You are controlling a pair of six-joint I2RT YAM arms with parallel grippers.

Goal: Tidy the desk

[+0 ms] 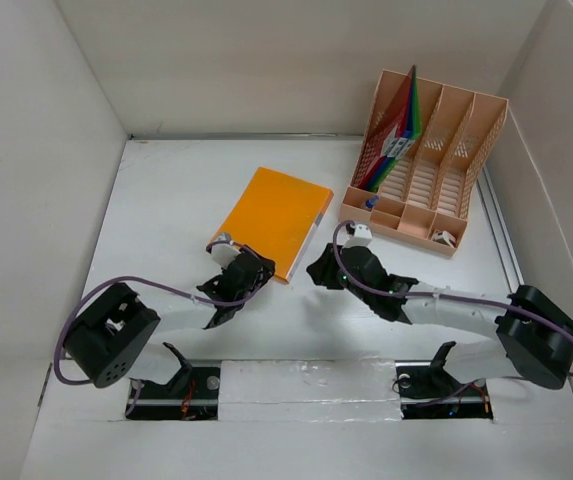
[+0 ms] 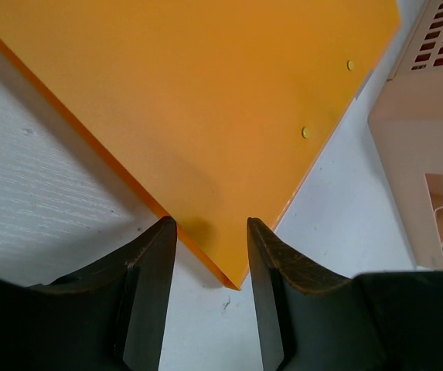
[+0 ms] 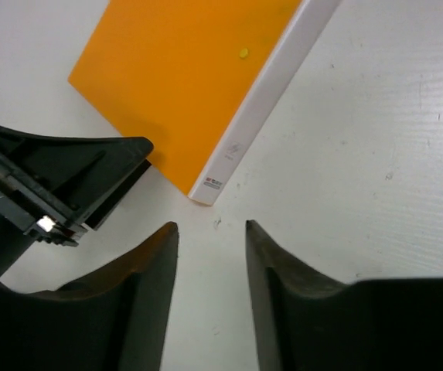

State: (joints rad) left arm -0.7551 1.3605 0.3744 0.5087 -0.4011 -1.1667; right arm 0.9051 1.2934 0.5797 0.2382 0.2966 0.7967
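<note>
The desk (image 1: 166, 200) is a white tabletop walled in by white panels. An orange folder (image 1: 274, 218) with a white spine lies flat on it, at the middle. My left gripper (image 1: 260, 266) is at the folder's near corner and is open. In the left wrist view that corner of the orange folder (image 2: 206, 116) pokes in between the fingers of my left gripper (image 2: 212, 222). My right gripper (image 1: 320, 270) hovers just right of the same corner, open over bare desk (image 3: 376, 154). In the right wrist view the folder's spine end (image 3: 209, 185) lies just ahead of my right gripper (image 3: 212, 226).
A peach slotted file rack (image 1: 436, 165) stands at the back right with coloured folders (image 1: 406, 115) in its left slot and a small white item (image 1: 444, 237) in a front compartment. The rack's corner (image 2: 430, 116) shows beside the orange folder. The left gripper's body (image 3: 82, 182) sits close to my right fingers.
</note>
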